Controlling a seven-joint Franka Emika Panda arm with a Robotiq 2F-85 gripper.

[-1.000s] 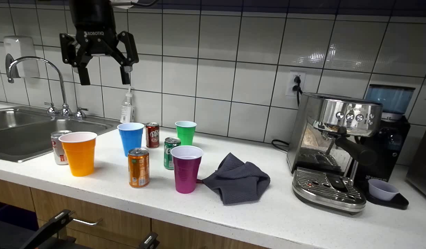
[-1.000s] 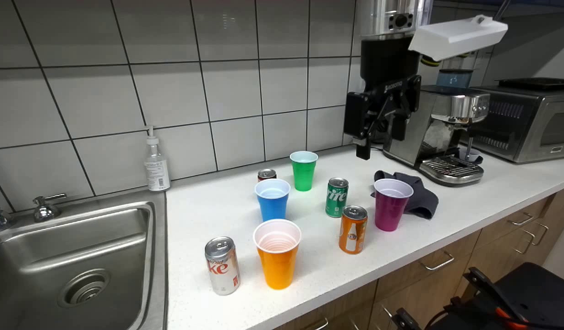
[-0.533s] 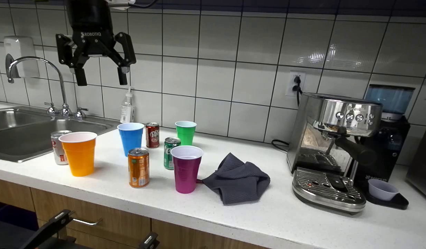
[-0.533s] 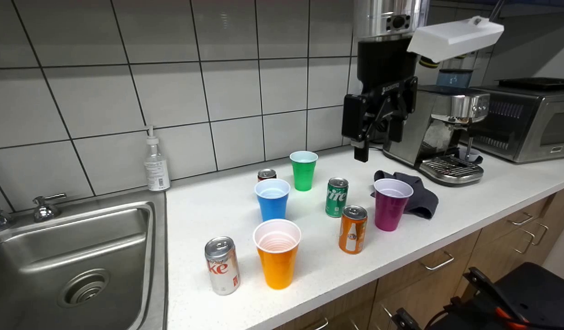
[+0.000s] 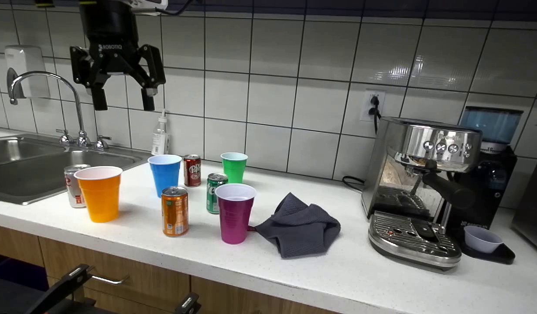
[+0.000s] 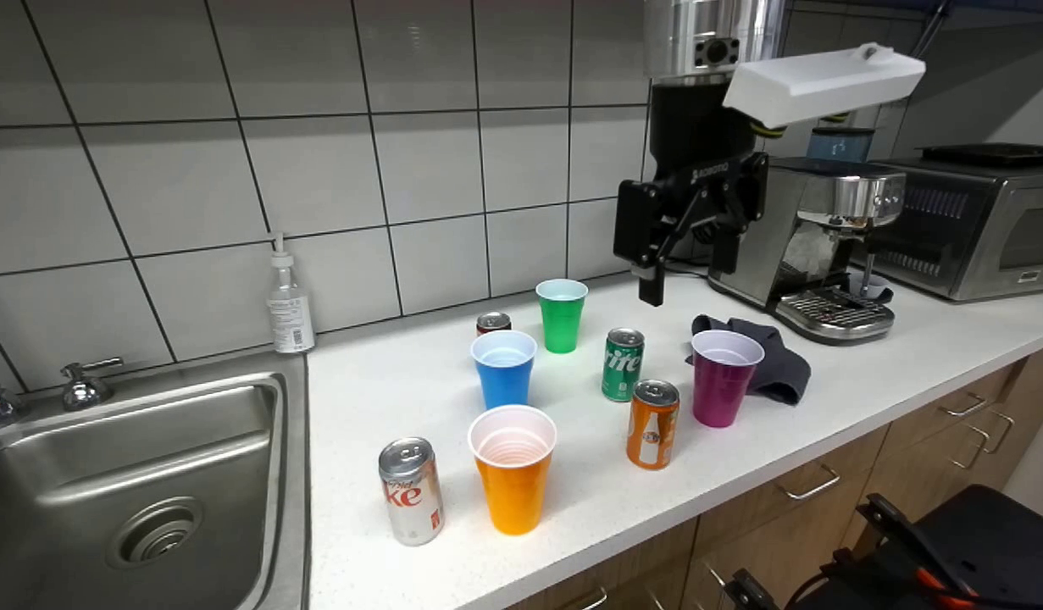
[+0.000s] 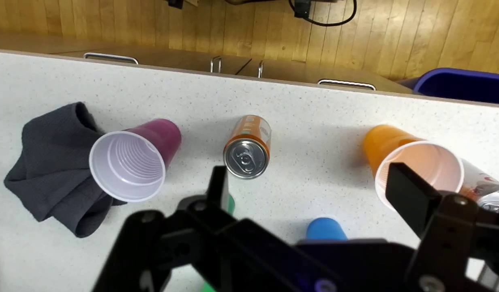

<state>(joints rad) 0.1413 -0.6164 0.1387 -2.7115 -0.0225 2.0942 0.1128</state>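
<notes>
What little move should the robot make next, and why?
I'd probably lower the black two-fingered end effector slightly: it is open, holds nothing, and hangs higher than the orange cylindrical metal can and the orange tapered plastic cup, so easing down might bring it nearer both.

glare dapples wall tiles [image 5: 399, 72], soft shadows cross the counter [image 7: 338, 150], and the wrist view blurs the tool [image 7: 310, 178].

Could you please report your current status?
Black two-finger gripper open, empty. Orange cylindrical metal can upright, ungripped. Purple tapered plastic cup nearby, not touching it.
</notes>
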